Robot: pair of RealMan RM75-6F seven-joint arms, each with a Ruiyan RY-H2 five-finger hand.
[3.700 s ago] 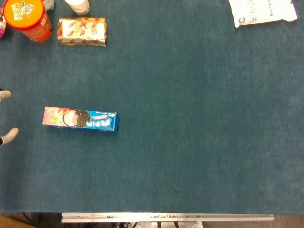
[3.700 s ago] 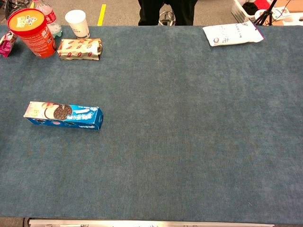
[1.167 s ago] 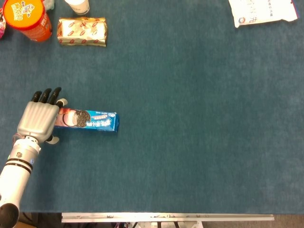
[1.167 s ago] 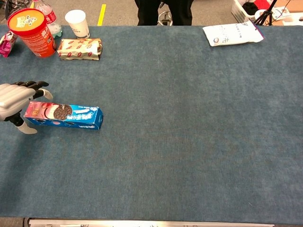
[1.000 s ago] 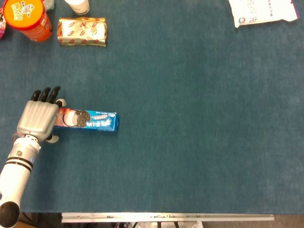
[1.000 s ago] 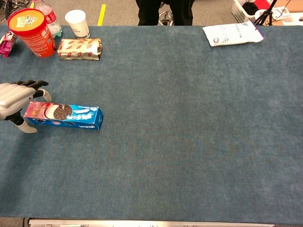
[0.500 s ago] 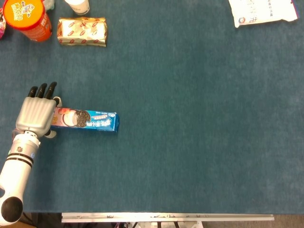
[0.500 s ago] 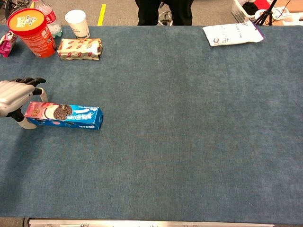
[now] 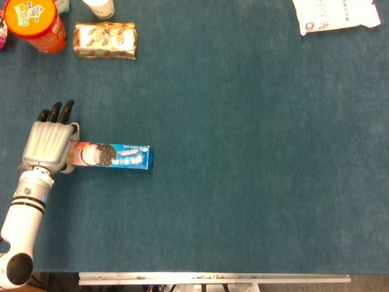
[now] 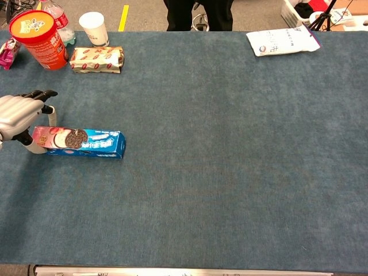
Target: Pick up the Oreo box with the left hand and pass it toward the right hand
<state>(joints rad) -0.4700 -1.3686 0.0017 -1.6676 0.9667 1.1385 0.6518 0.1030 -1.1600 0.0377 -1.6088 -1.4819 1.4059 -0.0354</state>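
Observation:
The blue Oreo box [image 9: 118,157] [image 10: 89,143] lies flat on the blue table, long side running left to right, at the left. My left hand [image 9: 47,143] [image 10: 16,112] sits over the box's left end with its fingers stretched toward the far side. Its thumb lies by the near side of that end and one finger by the far side. I cannot tell whether they touch the box; it rests on the cloth. The right hand shows in neither view.
At the far left stand an orange canister [image 9: 33,21] [image 10: 39,37], a white cup [image 10: 95,29] and a gold snack packet [image 9: 105,41] [image 10: 96,59]. A white bag [image 9: 337,15] [image 10: 283,41] lies at the far right. The table's metal front edge [image 9: 213,278] runs below.
My left hand came in from the left edge to the box's left end, then shifted slightly toward the far side. The box has barely moved.

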